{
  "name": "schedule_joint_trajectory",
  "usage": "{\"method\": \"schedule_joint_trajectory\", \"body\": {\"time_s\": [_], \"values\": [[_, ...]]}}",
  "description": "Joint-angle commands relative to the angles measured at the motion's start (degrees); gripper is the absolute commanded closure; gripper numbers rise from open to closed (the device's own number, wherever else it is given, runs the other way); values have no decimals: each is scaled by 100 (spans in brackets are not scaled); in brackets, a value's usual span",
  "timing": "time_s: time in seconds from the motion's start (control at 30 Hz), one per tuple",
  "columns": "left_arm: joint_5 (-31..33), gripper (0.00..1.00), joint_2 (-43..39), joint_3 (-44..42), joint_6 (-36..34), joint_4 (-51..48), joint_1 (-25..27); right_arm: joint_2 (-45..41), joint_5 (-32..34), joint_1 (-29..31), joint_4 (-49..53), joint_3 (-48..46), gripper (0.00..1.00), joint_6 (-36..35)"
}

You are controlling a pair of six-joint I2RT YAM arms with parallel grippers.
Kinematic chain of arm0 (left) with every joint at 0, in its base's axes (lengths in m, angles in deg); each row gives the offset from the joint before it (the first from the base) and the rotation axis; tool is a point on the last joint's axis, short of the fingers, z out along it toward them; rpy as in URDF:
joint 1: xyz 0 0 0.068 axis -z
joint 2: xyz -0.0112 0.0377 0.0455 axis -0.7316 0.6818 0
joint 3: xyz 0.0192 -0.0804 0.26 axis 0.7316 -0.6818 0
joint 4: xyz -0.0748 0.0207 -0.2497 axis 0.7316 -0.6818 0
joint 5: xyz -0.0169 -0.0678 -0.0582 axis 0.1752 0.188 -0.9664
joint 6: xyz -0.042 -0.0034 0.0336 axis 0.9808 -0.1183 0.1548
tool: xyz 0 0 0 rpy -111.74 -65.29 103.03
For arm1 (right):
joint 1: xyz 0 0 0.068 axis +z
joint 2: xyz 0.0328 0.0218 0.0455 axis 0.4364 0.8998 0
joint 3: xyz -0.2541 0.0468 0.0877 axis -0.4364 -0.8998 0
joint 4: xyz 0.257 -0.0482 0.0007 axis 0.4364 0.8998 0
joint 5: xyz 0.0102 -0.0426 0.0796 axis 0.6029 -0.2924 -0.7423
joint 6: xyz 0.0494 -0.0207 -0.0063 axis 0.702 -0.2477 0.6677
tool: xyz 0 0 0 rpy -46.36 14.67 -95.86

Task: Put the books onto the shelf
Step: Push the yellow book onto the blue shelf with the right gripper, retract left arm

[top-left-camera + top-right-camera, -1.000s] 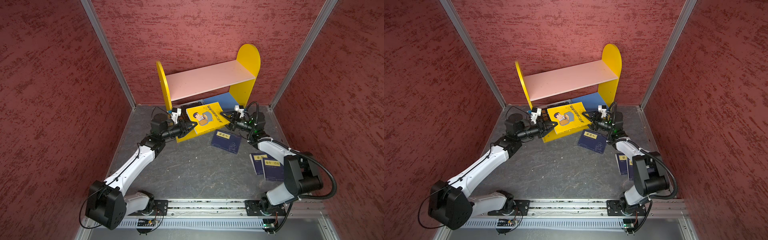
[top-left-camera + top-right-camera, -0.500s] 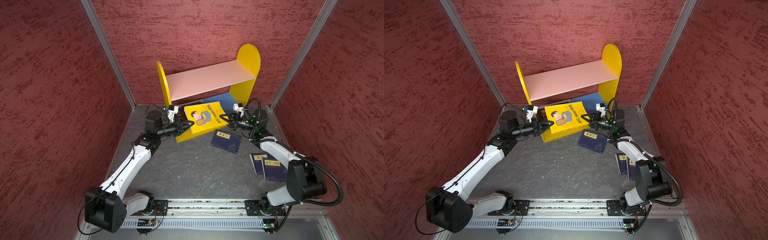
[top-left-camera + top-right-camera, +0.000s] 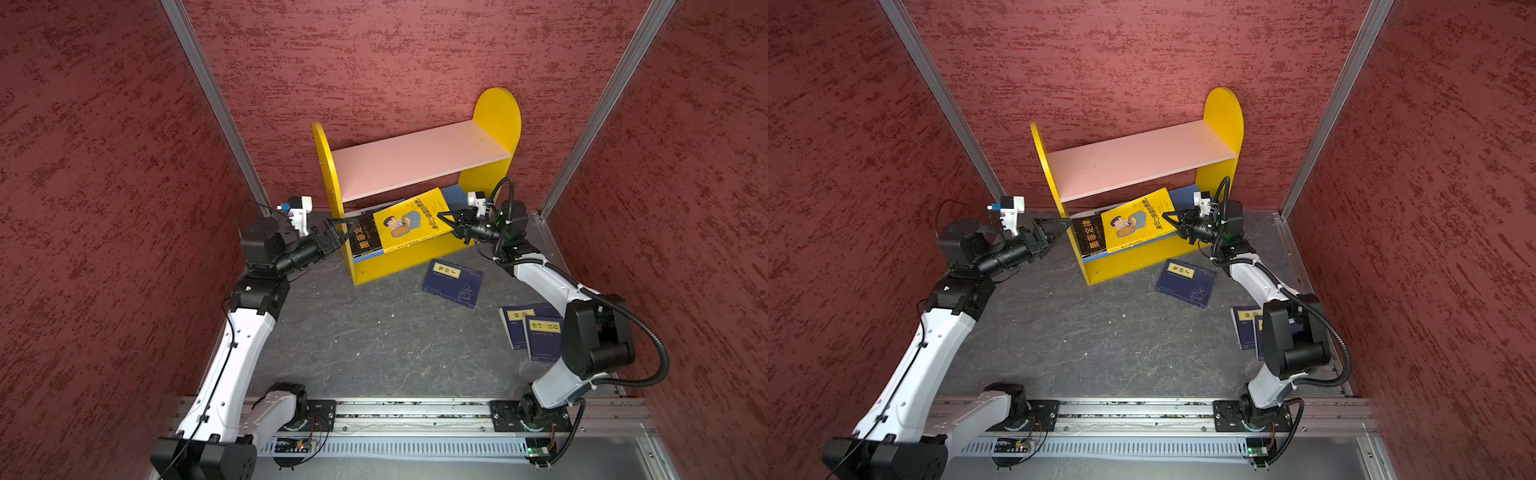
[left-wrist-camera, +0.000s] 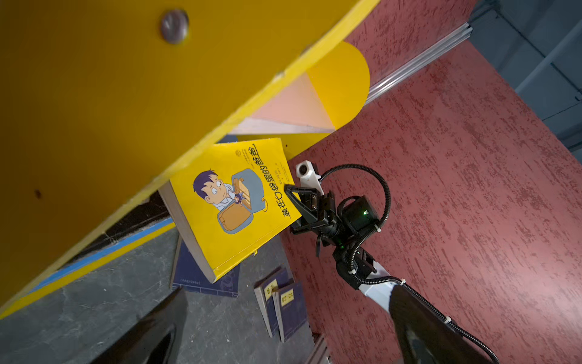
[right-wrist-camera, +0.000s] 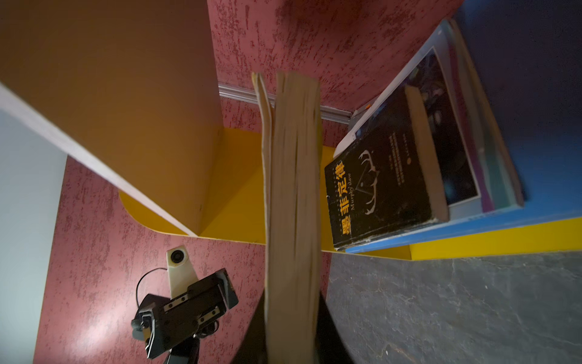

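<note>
Start with the flat grey stone-look table (image 3: 374,340). Carries everything here.

Next, the small two-level shelf with yellow round-topped sides, a pale pink top board and a blue bottom board (image 3: 498,120). Stands at the back of the table, a bit crooked. Looks light, so may slide or twist from one hard push.

Now the thick yellow paperback with a cartoon man on the cover (image 3: 409,220). Hangs tilted in the mouth of the bottom level, half in and half out, over the black paperback with orange letters (image 3: 363,239). Cannot tell about touching between the two. Held only at one edge, so may sag, flap open or slip out and land on the table. May also knock the pink board or shove the black paperback, lying flat on a white book with a dark blue picture (image 5: 456,151).

Then three thin navy paperbacks with yellow labels: one alone near the shelf (image 3: 453,282), two together (image 3: 536,332) right beside the right arm. Easy to sweep away with a swing of that arm.

Last, the right claw (image 3: 449,222): pinched tight on the yellow paperback's edge. And the left claw (image 3: 343,229): spread wide, holding nothing, just outside the shelf's left side. May bump that side and jolt the whole shelf.
</note>
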Motion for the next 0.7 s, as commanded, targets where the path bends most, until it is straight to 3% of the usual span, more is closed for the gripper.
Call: {"method": "schedule_joint_trajectory", "body": {"time_s": [0.0,0.07,0.2,0.27,0.67], "values": [[243,1,-130,91,-425,-804,-350,213,47,37,-176,520,85,-171],[420,1,-191,49,-485,-1049,-566,442,29,113,-251,695,85,-196],[1912,1,-544,-150,-749,-1636,-665,820,97,323,-489,1007,85,-209],[2256,1,-773,-426,-694,-1502,-771,1020,160,443,-564,1166,85,-218],[2240,1,-890,-941,-426,-1272,-1189,1797,305,828,-798,1837,84,-395]]}}
